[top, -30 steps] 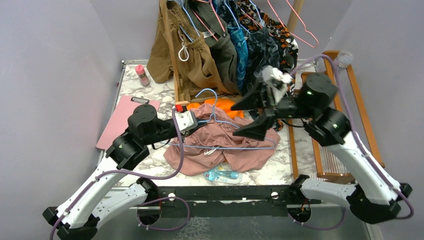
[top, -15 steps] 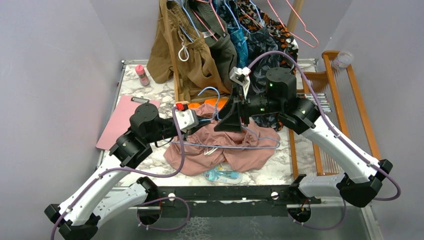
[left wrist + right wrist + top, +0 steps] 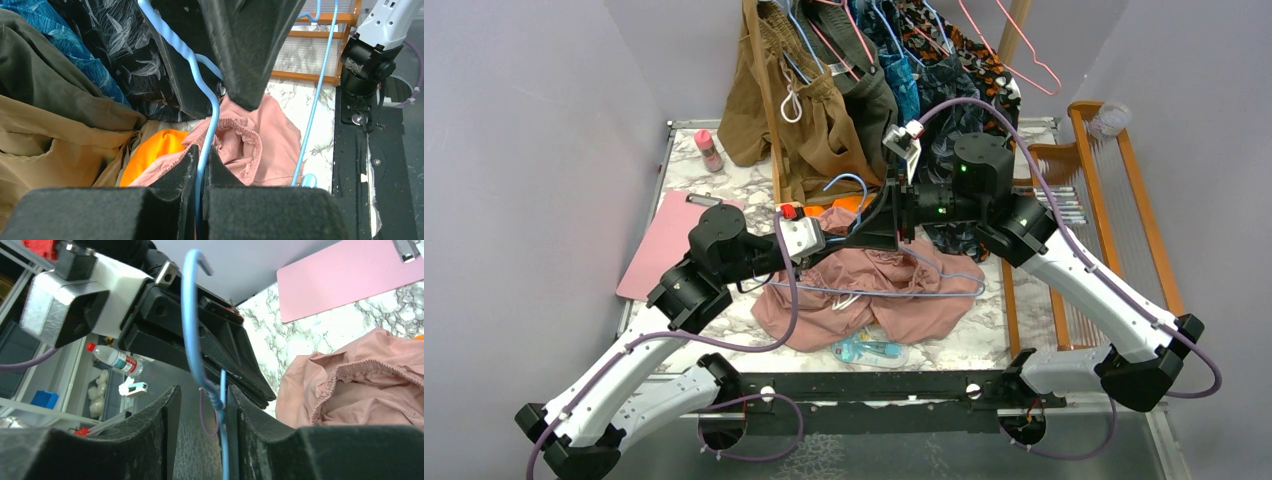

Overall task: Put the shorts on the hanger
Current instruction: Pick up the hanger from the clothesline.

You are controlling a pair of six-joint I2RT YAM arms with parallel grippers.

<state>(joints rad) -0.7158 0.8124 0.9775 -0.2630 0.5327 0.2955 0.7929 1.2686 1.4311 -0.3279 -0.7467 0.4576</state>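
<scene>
The dusty pink shorts (image 3: pixel 894 300) lie crumpled on the marble table, waistband up (image 3: pixel 252 137). Over them the light blue hanger (image 3: pixel 852 186) is held up, its bottom bar crossing the fabric. My left gripper (image 3: pixel 201 161) is shut on the hanger's wire just below the neck. My right gripper (image 3: pixel 202 400) has come in from the right at the twisted neck (image 3: pixel 216 401). Its jaws stand a little apart, the wire running between them and close against the right finger (image 3: pixel 237 412). The hook (image 3: pixel 189 315) rises above both grippers.
Bright orange shorts (image 3: pixel 150 152) lie behind the pink ones. Brown shorts (image 3: pixel 809 110) and dark patterned clothes hang at the back with pink hangers (image 3: pixel 1024 55). A pink clipboard (image 3: pixel 669 240), a small bottle (image 3: pixel 709 150), a wooden rack (image 3: pixel 1124 230) and a teal object (image 3: pixel 869 350) surround the work spot.
My right arm swung left to the hanger's neck and its jaws narrowed from wide open around the wire. The left gripper kept its hold and barely moved.
</scene>
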